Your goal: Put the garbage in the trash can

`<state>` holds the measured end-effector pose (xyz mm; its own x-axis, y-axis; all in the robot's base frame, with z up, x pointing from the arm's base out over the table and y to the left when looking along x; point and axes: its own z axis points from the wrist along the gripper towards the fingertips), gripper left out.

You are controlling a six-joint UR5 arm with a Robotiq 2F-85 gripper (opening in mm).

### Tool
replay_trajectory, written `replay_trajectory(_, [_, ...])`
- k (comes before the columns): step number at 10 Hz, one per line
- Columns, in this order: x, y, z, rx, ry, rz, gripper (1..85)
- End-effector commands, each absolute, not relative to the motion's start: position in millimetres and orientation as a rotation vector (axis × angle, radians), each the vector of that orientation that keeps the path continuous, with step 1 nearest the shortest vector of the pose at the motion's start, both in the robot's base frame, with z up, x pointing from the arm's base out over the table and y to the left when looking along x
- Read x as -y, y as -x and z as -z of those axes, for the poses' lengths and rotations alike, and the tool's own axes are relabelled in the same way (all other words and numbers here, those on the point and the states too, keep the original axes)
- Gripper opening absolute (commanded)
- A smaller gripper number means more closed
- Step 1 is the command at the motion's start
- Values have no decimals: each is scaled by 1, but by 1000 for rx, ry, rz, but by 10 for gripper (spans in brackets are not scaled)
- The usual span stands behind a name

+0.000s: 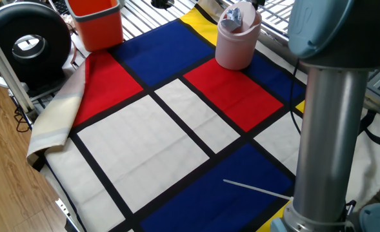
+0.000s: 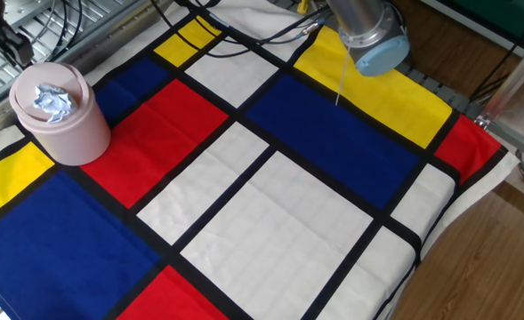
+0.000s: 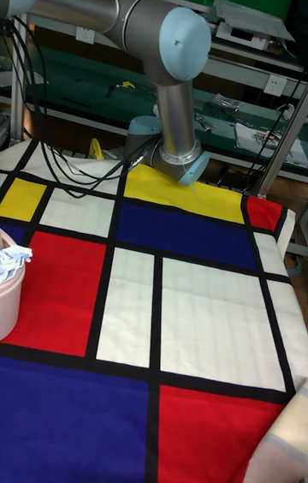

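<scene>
Colour-block cloth (image 2: 270, 204) covers table. Garbage (image 2: 52, 100) sits in top of trash can (image 2: 61, 116). Gripper near trash can, grip state unknown; arm (image 3: 162, 46) across cloth from can.

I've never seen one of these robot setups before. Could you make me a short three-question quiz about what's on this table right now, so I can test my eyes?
1. True or false: the crumpled paper lies on a blue patch of the cloth.
2. Which bin holds the paper? A. the orange bin B. the pink trash can C. neither
3. Fill in: the pink trash can stands at the corner of a ___ patch.

Key
1. False: it sits in the top of the pink trash can.
2. B
3. red

The gripper is in view near the pink trash can; the arm shows too.
</scene>
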<state>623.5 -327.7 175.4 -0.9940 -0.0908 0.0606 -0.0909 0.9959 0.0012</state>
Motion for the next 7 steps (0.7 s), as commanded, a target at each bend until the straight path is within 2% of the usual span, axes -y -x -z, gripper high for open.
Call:
replay_trajectory(1, [330,-621,-183,3062,-159,-18,363])
replay_trajectory(5, [330,-621,-200,3042,-167,-58,343])
replay_trajectory(7, [325,-624,-217,3044,-162,-92,290])
